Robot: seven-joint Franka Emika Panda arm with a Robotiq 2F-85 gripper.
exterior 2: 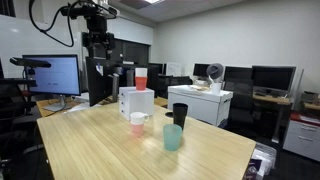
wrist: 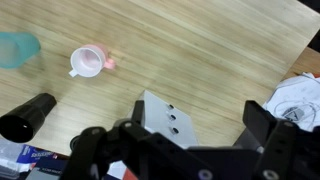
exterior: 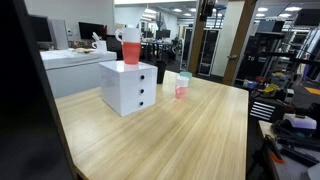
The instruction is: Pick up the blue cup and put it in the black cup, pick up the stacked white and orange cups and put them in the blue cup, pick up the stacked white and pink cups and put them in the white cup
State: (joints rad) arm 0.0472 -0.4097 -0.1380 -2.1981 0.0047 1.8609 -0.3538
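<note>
In the wrist view the blue cup (wrist: 14, 48) is cut off by the left edge, so I get only part of it. Just right of it the stacked white and pink cups (wrist: 88, 62) stand on the table (wrist: 210, 50), seen from above. Lower down, the black cup (wrist: 28, 117) looks stretched by the steep angle. Further right, the white drawer box (wrist: 170, 120) lies below my gripper (wrist: 172, 128). Its fingers (wrist: 92, 148) are spread wide and hold nothing.

The stacked white and orange cups (exterior 2: 141, 78) stand on top of that box in both exterior views, but the wrist camera catches only parts of them. In an exterior view the box half hides the black cup (exterior: 160, 72), and the blue and pink cups overlap so I can hardly separate them. Another exterior view shows all three apart. At the far right of the wrist view, a white cloth (wrist: 298, 98) is clipped by the frame.
</note>
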